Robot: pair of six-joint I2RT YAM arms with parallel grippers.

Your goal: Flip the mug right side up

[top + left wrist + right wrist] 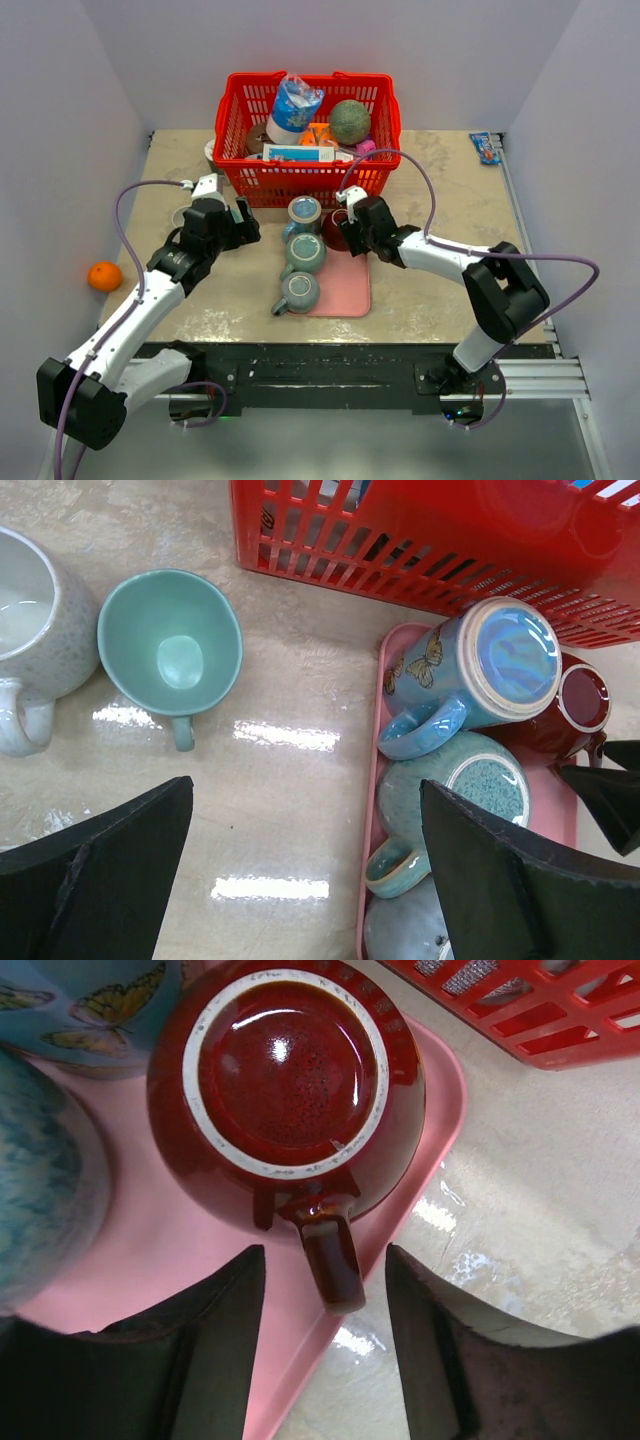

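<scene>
A dark red mug (285, 1080) stands upside down at the back right corner of the pink tray (130, 1260), its handle (335, 1260) pointing toward my right wrist camera. My right gripper (325, 1252) straddles that handle, a finger on each side with a gap to both, so it is open and touches nothing. From above, the red mug (335, 230) is partly covered by the right gripper (352, 228). My left gripper (243, 222) hangs wide open over bare table just left of the tray, holding nothing.
Three more mugs sit upside down on the tray: a butterfly one (304, 212), a teal one (304, 253) and a grey-blue one (298, 291). A full red basket (308, 130) stands behind. A teal cup (172, 645) and white mug (30, 620) stand upright at left. An orange (104, 276) lies far left.
</scene>
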